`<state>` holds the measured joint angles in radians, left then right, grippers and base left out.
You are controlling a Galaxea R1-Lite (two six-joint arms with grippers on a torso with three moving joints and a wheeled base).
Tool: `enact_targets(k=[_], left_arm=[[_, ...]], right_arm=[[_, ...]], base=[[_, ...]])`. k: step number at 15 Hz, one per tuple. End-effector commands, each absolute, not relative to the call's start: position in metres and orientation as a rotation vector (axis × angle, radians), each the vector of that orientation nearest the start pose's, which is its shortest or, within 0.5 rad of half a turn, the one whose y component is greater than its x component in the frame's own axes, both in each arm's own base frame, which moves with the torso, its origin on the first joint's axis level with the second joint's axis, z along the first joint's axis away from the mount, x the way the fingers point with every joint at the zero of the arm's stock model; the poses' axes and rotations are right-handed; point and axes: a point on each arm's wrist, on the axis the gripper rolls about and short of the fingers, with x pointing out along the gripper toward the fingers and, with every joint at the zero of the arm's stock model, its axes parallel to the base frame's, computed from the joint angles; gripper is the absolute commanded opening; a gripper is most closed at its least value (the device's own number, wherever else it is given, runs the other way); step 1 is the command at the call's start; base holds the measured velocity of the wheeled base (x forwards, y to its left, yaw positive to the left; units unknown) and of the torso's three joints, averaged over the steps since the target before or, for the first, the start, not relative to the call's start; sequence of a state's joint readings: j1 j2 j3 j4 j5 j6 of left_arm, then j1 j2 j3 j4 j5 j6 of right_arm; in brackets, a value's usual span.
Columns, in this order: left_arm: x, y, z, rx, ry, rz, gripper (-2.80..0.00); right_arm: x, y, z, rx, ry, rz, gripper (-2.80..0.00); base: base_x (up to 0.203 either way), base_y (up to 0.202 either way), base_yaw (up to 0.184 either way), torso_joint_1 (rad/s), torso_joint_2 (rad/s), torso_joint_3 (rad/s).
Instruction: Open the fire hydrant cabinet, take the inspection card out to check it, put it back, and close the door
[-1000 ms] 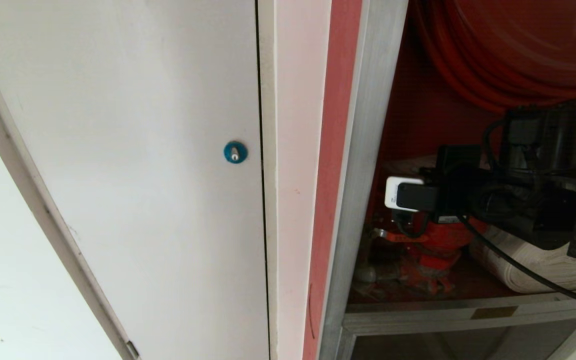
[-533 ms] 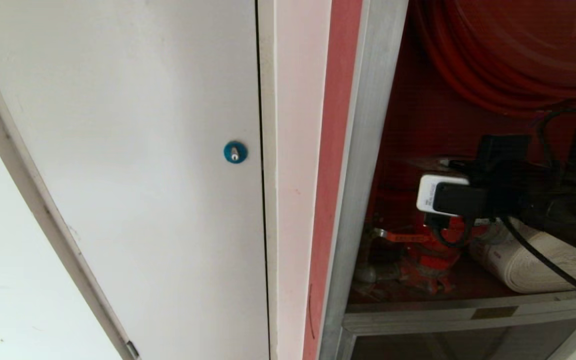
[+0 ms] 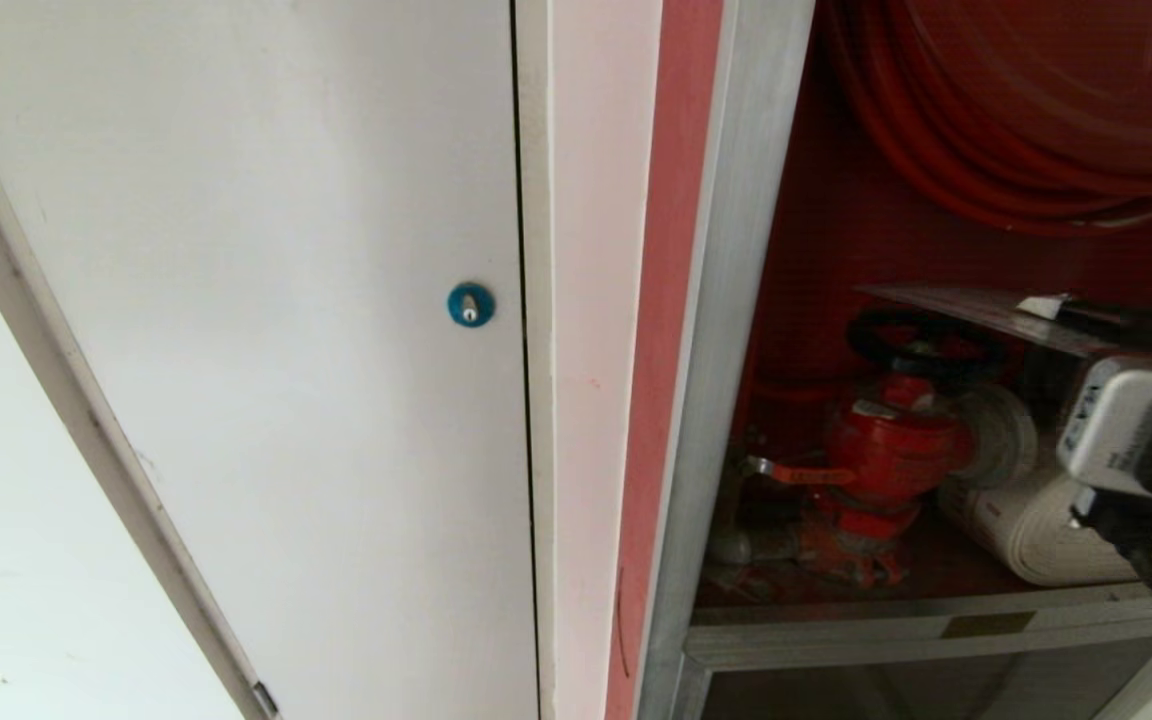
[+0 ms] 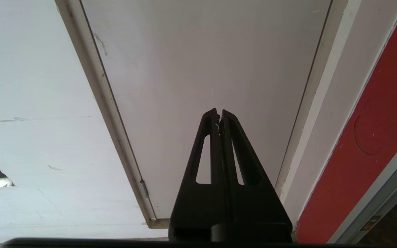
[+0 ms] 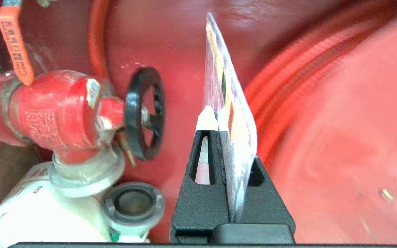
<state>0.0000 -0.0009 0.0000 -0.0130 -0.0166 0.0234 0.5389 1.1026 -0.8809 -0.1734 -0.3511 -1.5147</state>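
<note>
The fire hydrant cabinet stands open on the right, with its red inside showing. The door itself is out of view. My right gripper is shut on the inspection card, a thin pale card seen edge-on. In the head view the card hangs flat just above the black handwheel of the red valve, apart from it, with my right gripper at its right end. My left gripper is shut on nothing and parked before the white door.
The red hose reel fills the cabinet's top. A rolled white hose with a metal coupling lies beside the valve. Left of the cabinet is a plain white door with a blue lock. A lower glass door sits beneath.
My right arm has drawn back to the right with the card in its grip. The valve and handwheel it covered now show. The left arm has not moved.
</note>
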Motion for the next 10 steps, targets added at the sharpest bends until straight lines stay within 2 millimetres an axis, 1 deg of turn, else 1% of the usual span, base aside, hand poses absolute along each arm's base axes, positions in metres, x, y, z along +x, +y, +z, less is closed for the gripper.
enact_targets(k=[1, 4, 7, 9, 10], left_arm=[[-0.022, 0.000, 0.075, 0.024, -0.009, -0.017, -2.80], [-0.022, 0.000, 0.075, 0.023, -0.009, -0.017, -2.80], [-0.022, 0.000, 0.075, 0.023, -0.009, -0.017, -2.80], [-0.022, 0.000, 0.075, 0.023, -0.009, -0.017, -2.80], [-0.022, 0.000, 0.075, 0.023, -0.009, -0.017, -2.80]], right_arm=[[0.107, 0.061, 0.311, -1.459, -0.179, 0.182, -2.80], [0.080, 0.049, 0.318, -1.336, -0.142, 0.274, -2.80], [0.047, 0.027, 0.328, -1.209, -0.038, 0.383, -2.80], [0.026, 0.013, 0.339, -1.066, -0.015, 0.475, -2.80], [0.018, 0.009, 0.344, -0.980, -0.006, 0.522, -2.80]], base=[[0.000, 0.000, 0.000, 0.000, 0.00, 0.000], [0.000, 0.000, 0.000, 0.000, 0.00, 0.000], [0.000, 0.000, 0.000, 0.000, 0.00, 0.000], [0.000, 0.000, 0.000, 0.000, 0.00, 0.000], [0.000, 0.000, 0.000, 0.000, 0.00, 0.000]])
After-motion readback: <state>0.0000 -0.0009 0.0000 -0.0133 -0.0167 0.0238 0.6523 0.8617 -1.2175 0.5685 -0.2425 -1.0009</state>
